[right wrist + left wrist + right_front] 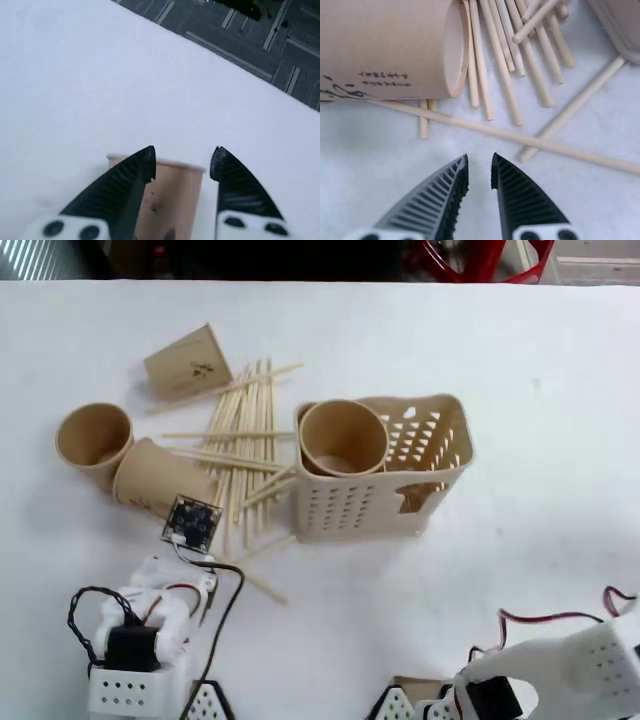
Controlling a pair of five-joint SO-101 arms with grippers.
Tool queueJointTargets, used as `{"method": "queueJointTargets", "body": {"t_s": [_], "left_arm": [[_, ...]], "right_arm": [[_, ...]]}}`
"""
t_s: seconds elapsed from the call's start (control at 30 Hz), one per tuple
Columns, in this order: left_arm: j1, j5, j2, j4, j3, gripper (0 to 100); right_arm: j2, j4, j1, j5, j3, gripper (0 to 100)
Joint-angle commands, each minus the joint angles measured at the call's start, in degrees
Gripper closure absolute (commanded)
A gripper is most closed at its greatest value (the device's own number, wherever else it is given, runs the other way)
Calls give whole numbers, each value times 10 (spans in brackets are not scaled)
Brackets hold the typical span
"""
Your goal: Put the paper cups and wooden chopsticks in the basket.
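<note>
Basket [350, 505], chopsticks [250, 420] at its 9 o'clock (loose), left claw [479, 156] narrowly open, empty, right claw [183, 150] open over a cup [175, 195]

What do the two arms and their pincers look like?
The left arm and right arm have white plastic bodies with black motors and perforated panels. Thin black and red cables loop around them. A small black square camera board sits on the left wrist. The left pincer and right pincer have black, pointed, ribbed fingers on white mounts.
</note>
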Motion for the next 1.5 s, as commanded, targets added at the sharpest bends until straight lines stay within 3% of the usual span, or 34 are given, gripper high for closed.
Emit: {"method": "queueJointTargets", "body": {"t_s": [0.0,0.1,0.17,0.43,0.6,0.77,1.03,1.2,1.27,1.37,1.47], "left_arm": [[-3,-2,-3,3,0,905],[-3,-2,-3,3,0,905],[-3,-2,-3,3,0,905],[-3,-2,-3,3,0,905],[-3,-2,-3,3,0,905],[-3,-2,-3,3,0,905],[-3,-2,-3,3,0,905],[-3,-2,-3,3,0,905],[-3,-2,-3,3,0,905],[-3,-2,-3,3,0,905],[-2,-2,-3,3,0,905]], "right_arm": [[54,-97,-16,29,-67,808],[135,-177,-6,41,-101,808],[175,-159,14,78,-120,808],[191,194,35,211,-205,808],[197,325,3,235,-260,808],[214,334,-64,219,-243,808],[178,355,-233,113,-286,808],[7,573,-314,62,-471,809],[-101,581,-255,50,-504,838],[-232,566,-70,55,-497,923],[-271,548,112,126,-457,931]]}}
